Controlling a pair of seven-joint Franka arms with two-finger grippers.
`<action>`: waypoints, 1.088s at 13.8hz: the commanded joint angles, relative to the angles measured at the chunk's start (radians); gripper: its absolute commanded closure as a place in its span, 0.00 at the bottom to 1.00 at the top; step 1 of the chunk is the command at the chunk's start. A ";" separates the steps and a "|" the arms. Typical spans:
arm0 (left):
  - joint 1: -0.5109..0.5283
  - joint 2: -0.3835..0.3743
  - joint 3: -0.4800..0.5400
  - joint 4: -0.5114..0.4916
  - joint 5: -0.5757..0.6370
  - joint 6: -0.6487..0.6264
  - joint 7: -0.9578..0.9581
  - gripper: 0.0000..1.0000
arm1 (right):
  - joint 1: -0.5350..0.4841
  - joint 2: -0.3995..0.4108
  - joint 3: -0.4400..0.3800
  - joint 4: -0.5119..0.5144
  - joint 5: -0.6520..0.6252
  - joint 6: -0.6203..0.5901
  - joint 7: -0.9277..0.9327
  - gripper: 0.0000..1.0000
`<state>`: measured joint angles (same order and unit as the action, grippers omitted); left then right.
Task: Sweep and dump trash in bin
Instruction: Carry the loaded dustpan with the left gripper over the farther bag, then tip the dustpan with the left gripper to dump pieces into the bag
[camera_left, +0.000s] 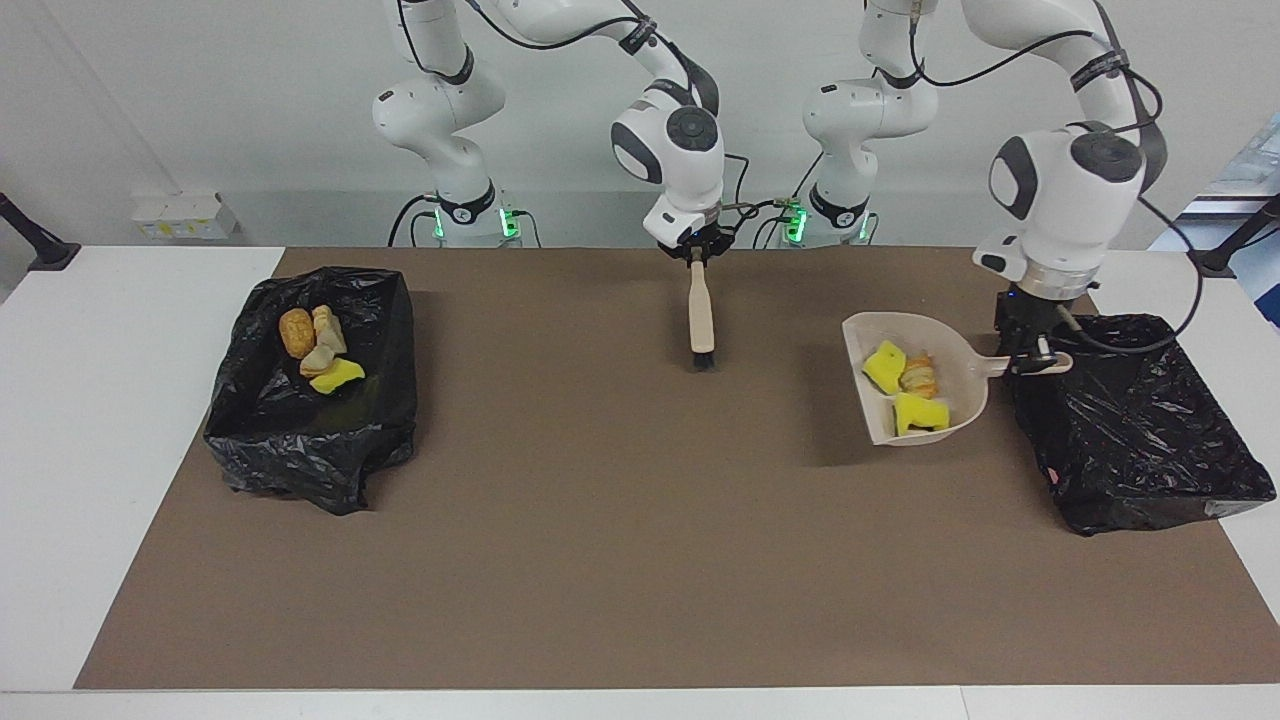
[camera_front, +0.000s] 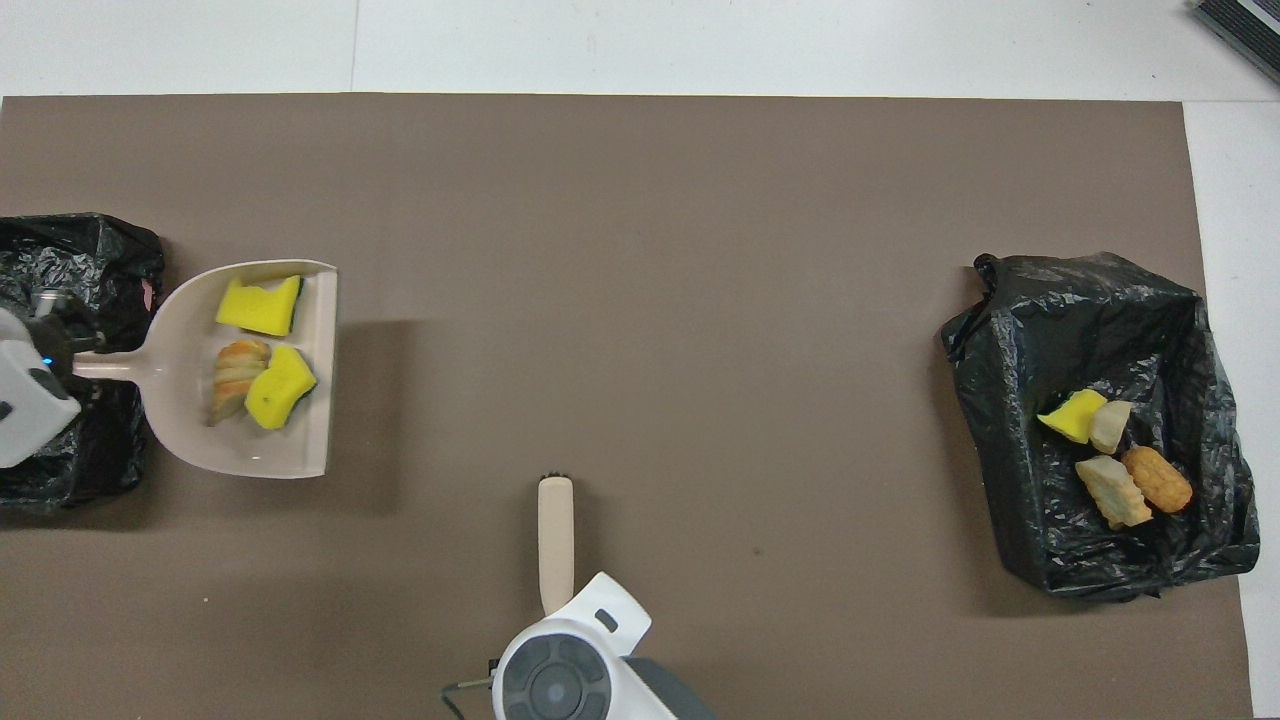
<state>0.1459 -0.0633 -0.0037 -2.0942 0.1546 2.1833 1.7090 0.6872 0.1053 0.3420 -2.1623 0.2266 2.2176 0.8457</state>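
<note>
The dustpan (camera_left: 915, 390) is held by its handle in the closed left gripper (camera_left: 1032, 350) over the mat, beside the empty bin (camera_left: 1130, 420). Three scraps (camera_left: 908, 385) lie in it; four more (camera_left: 318, 350) lie in the other bin (camera_left: 310, 390). The brush (camera_left: 701, 320) is gripped by the right gripper (camera_left: 697, 252)

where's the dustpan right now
The dustpan is up in the air, its handle in the left gripper, beside the black-lined bin at the left arm's end, three scraps inside.

my dustpan (camera_left: 960, 385) looks smooth matt beige plastic; the bin liners (camera_left: 1135, 420) are crinkled glossy black plastic; the mat (camera_left: 620, 520) is matt brown, paper-like.
</note>
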 joint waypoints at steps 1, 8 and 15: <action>0.119 0.077 -0.015 0.162 -0.038 -0.074 0.174 1.00 | 0.023 -0.018 0.002 -0.011 -0.059 -0.007 0.029 1.00; 0.371 0.238 -0.007 0.457 0.044 -0.030 0.435 1.00 | 0.072 0.057 0.000 0.030 -0.093 -0.010 0.133 1.00; 0.353 0.261 -0.007 0.447 0.519 0.088 0.192 1.00 | 0.025 0.076 -0.008 0.255 -0.142 -0.266 0.132 0.00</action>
<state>0.5150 0.1872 -0.0147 -1.6646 0.5573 2.2569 1.9911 0.7344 0.1570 0.3281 -1.9982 0.1268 2.0309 0.9530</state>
